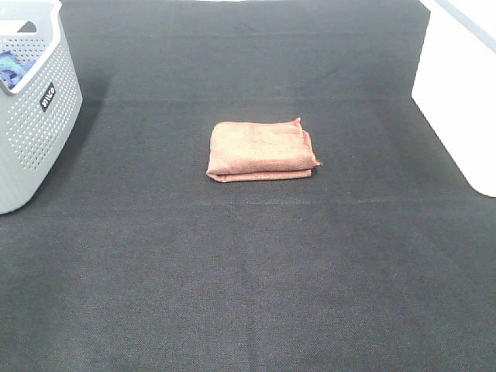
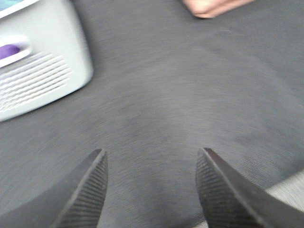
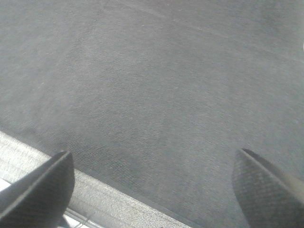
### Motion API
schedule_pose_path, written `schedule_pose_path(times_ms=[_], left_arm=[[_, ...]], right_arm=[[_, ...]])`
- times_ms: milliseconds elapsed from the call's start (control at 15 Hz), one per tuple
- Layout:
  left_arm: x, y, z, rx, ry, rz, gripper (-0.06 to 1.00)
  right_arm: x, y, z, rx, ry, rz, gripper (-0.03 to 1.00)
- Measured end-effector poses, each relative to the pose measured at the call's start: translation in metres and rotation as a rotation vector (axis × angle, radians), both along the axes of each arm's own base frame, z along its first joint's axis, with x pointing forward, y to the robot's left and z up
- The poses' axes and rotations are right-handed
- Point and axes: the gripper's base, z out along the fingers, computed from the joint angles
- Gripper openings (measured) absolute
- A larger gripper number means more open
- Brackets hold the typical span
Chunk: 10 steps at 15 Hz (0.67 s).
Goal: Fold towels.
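A folded orange-brown towel (image 1: 261, 149) lies flat in the middle of the dark cloth-covered table (image 1: 248, 263). Neither arm shows in the exterior high view. In the left wrist view my left gripper (image 2: 151, 166) is open and empty above the dark cloth, with a corner of the towel (image 2: 211, 7) far ahead of it. In the right wrist view my right gripper (image 3: 152, 171) is wide open and empty above the cloth near the table's edge; no towel shows there.
A grey perforated laundry basket (image 1: 35, 101) stands at the far left with blue cloth (image 1: 12, 66) inside; it also shows in the left wrist view (image 2: 42, 71). A white bin (image 1: 461, 93) stands at the far right.
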Motion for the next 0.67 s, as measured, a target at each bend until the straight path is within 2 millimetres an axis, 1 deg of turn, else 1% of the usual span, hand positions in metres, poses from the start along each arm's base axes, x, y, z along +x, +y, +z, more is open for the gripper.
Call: schedule_pose_path(times_ms=[133, 200, 267, 333, 533, 667], left_arm=[[-0.005, 0.002, 0.000, -0.004, -0.033, 0.082, 0.54], [-0.011, 0.002, 0.000, -0.007, -0.077, 0.135, 0.54], [-0.016, 0.002, -0.001, -0.009, -0.109, 0.156, 0.54], [-0.019, 0.002, -0.001, -0.010, -0.127, 0.163, 0.54], [-0.019, 0.002, -0.001, -0.010, -0.128, 0.167, 0.54], [-0.019, 0.002, -0.001, -0.010, -0.128, 0.167, 0.54]], right_arm=[[0.001, -0.003, 0.000, 0.001, -0.004, -0.092, 0.85], [-0.003, -0.005, 0.001, 0.004, -0.036, -0.144, 0.85], [-0.009, -0.006, 0.002, 0.007, -0.074, -0.161, 0.85], [-0.015, -0.006, 0.003, 0.011, -0.115, -0.166, 0.85], [-0.035, -0.006, 0.004, 0.023, -0.242, -0.169, 0.85], [-0.040, -0.006, 0.004, 0.026, -0.271, -0.168, 0.85]])
